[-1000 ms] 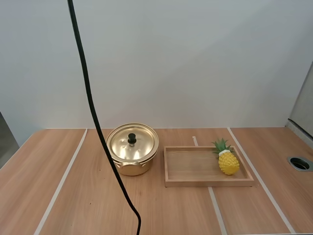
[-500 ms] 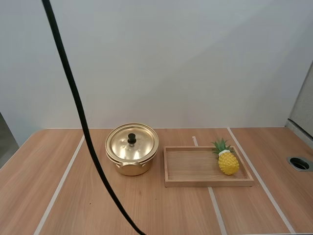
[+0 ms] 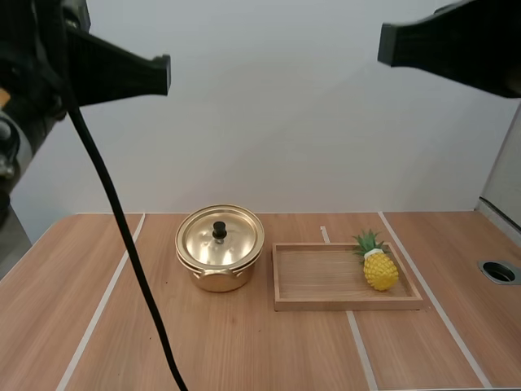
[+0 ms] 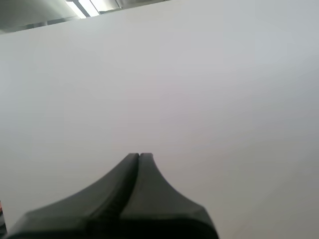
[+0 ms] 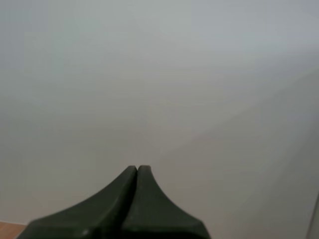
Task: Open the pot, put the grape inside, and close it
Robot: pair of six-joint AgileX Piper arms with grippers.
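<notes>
A gold pot (image 3: 218,270) stands on the table left of centre, its gold lid (image 3: 221,236) on, with a black knob (image 3: 220,230). A yellow toy pineapple (image 3: 379,267) with green leaves lies at the right end of a wooden tray (image 3: 317,303). My left gripper (image 3: 165,72) hangs high above the table's left side, far above the pot. My right gripper (image 3: 381,43) is high above the right side, well over the tray. Facing the blank wall, the left gripper (image 4: 139,155) is shut on nothing, and so is the right gripper (image 5: 137,168).
The wooden table (image 3: 114,342) has pale strips running front to back. A round dark hole (image 3: 498,272) sits near the right edge. Bare tabletop lies in front of the pot and tray.
Both arms have come down into the high view at its upper corners; neither was there before. The pot, tray and pineapple have not moved.
</notes>
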